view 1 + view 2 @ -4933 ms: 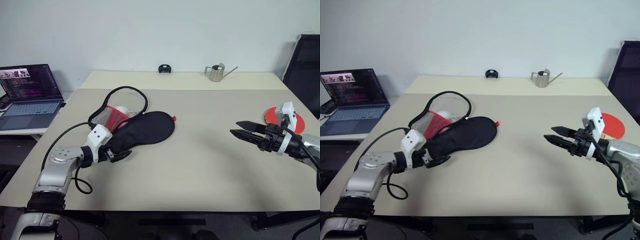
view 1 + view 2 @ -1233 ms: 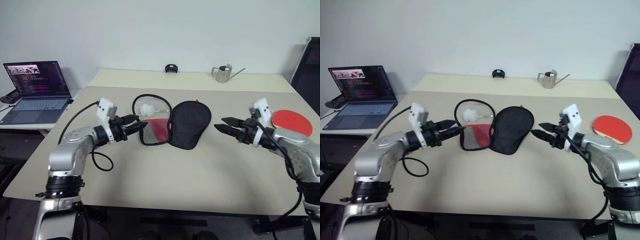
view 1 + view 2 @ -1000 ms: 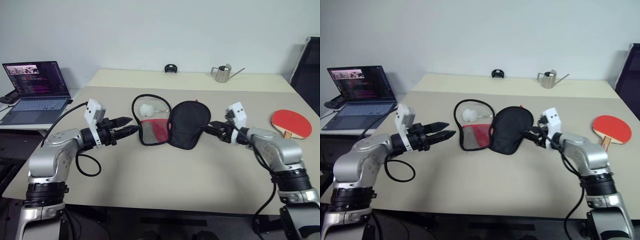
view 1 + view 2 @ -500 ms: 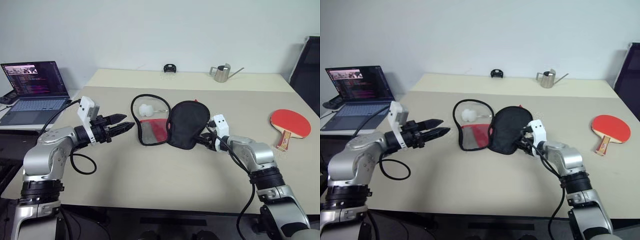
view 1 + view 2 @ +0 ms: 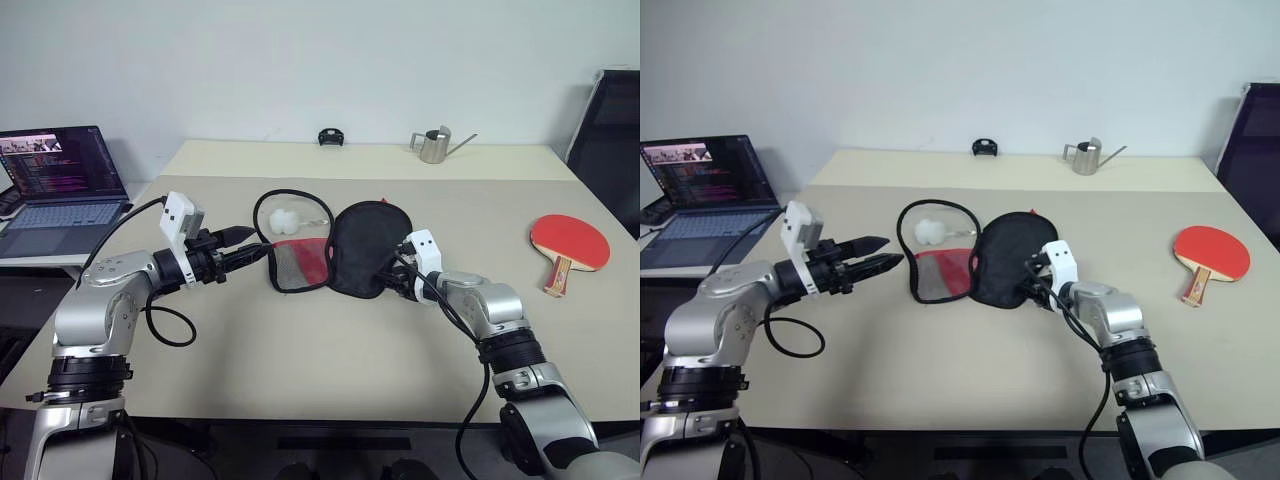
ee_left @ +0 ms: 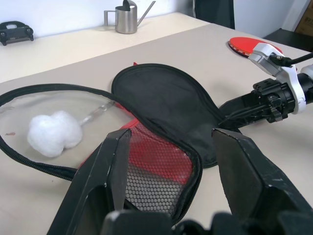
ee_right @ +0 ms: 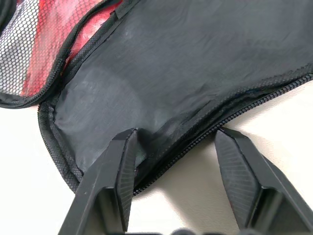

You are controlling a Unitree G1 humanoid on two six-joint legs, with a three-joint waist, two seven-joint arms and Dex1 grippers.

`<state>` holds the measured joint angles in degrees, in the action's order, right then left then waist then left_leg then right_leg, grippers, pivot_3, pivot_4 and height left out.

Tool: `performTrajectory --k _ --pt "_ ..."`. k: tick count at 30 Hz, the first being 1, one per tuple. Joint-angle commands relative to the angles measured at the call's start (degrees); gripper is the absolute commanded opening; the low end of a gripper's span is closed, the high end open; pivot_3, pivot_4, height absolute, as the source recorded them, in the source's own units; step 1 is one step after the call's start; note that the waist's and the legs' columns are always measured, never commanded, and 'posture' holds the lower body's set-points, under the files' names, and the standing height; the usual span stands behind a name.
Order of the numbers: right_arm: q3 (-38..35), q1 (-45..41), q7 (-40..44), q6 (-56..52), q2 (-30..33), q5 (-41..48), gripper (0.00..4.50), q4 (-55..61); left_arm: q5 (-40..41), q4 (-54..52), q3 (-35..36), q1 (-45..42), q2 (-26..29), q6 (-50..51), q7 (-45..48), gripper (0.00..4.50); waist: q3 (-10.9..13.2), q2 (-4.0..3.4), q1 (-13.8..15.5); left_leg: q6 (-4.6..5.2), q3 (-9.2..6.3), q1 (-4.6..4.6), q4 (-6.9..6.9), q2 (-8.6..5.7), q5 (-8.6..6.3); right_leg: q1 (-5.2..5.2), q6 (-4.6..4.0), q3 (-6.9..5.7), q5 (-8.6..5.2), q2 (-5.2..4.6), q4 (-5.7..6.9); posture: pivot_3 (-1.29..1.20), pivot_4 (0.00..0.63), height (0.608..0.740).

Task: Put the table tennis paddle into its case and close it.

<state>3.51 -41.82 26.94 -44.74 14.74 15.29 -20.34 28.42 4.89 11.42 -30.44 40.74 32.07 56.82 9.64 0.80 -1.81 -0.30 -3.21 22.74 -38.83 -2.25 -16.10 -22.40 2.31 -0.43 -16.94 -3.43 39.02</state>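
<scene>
The case lies unzipped at the table's middle, its black half spread to the right and its red mesh half to the left. The table tennis paddle rests red face up near the right edge, away from both arms. My right gripper is open at the black half's near edge. One finger presses on the fabric and the other is on the table, with the zip edge between them. My left gripper hovers open and empty just left of the mesh half.
A white fluffy ball sits inside the case's clear loop-edged flap. An open laptop stands on a side desk at the left. A metal watering can and a small black object are at the back, and a dark chair at the right.
My right gripper has come down and to the left onto the case's black half, and its fingers have narrowed. The left gripper has stayed beside the mesh half.
</scene>
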Motion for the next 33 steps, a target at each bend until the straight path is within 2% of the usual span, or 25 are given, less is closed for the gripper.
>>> performTrajectory --k 1,4,5,18,20,22,25,30,33 --pt "0.2 -0.9 -0.1 0.1 -1.7 -0.1 1.12 0.7 0.2 -1.2 0.4 -0.8 0.4 -1.1 -0.3 2.88 0.0 0.00 -0.1 0.00 0.00 0.00 0.01 0.00 0.00 0.00 0.00 0.00 0.00 0.01 0.00 0.00 0.150 0.740" --pt "0.1 -0.9 -0.1 -0.1 -2.3 -0.5 0.10 1.1 0.1 -1.1 0.3 -0.8 0.4 -1.2 -0.3 2.88 0.0 0.00 -0.1 -0.01 0.01 0.00 0.03 0.01 0.00 -0.04 0.00 0.03 0.00 0.02 0.00 0.00 0.150 0.740" --pt "0.0 -0.9 0.0 -0.1 -2.4 -0.6 0.04 1.1 0.1 -1.1 0.3 -0.8 0.4 -1.2 -0.3 2.88 0.0 0.00 -0.1 -0.01 0.00 0.01 0.03 0.01 0.00 -0.04 0.00 0.03 0.00 0.02 0.00 0.00 0.150 0.740" --pt "-0.2 -0.9 0.1 -0.2 -2.5 -0.9 0.04 1.1 0.1 -1.1 0.3 -0.8 0.4 -1.2 -0.3 2.88 0.0 0.00 -0.1 -0.01 0.00 0.01 0.04 0.01 0.00 -0.04 0.00 0.03 0.00 0.02 0.00 0.00 0.150 0.740" --pt "-2.2 3.6 3.8 -6.7 7.2 0.7 0.04 12.0 -0.1 -2.1 -2.9 -1.4 0.2 -1.1 2.5 2.88 0.0 -0.04 0.2 -0.01 0.00 0.03 0.03 0.01 0.00 -0.05 0.00 0.02 0.00 0.02 -0.01 0.00 0.150 0.740" --pt "-3.6 5.9 5.7 -10.6 12.6 1.9 0.04 17.8 -0.3 -2.3 -5.0 -2.1 0.0 -1.2 4.1 2.88 0.1 -0.12 1.6 -0.01 -0.10 0.20 0.00 -0.11 0.00 -0.09 0.00 -0.10 0.00 -0.10 -0.08 0.00 0.150 0.740" --pt "-4.8 6.3 6.1 -12.9 15.2 3.6 0.04 19.9 -0.8 -1.6 -6.4 -3.3 -0.4 -1.6 4.9 2.88 0.1 -0.09 1.6 0.01 -0.03 0.24 0.00 -0.13 -0.01 -0.08 0.00 -0.04 0.00 -0.13 -0.19 0.00 0.150 0.740" --pt "-6.4 6.0 5.4 -14.6 15.9 4.4 0.04 20.9 -1.1 -0.7 -7.2 -4.7 -0.7 -2.0 5.3 2.88 0.1 -0.10 -0.1 0.22 -0.03 0.07 0.06 0.08 -0.13 -0.06 -0.04 0.00 -0.02 0.10 -0.01 0.00 0.150 0.740" --pt "-7.2 6.2 5.0 -15.3 16.5 4.9 0.04 21.0 -1.4 0.1 -8.0 -5.7 -1.4 -2.4 5.7 2.88 0.1 -0.10 -0.1 0.23 -0.02 0.07 0.05 0.10 -0.13 -0.06 -0.04 0.01 -0.02 0.13 -0.01 0.00 0.150 0.740"
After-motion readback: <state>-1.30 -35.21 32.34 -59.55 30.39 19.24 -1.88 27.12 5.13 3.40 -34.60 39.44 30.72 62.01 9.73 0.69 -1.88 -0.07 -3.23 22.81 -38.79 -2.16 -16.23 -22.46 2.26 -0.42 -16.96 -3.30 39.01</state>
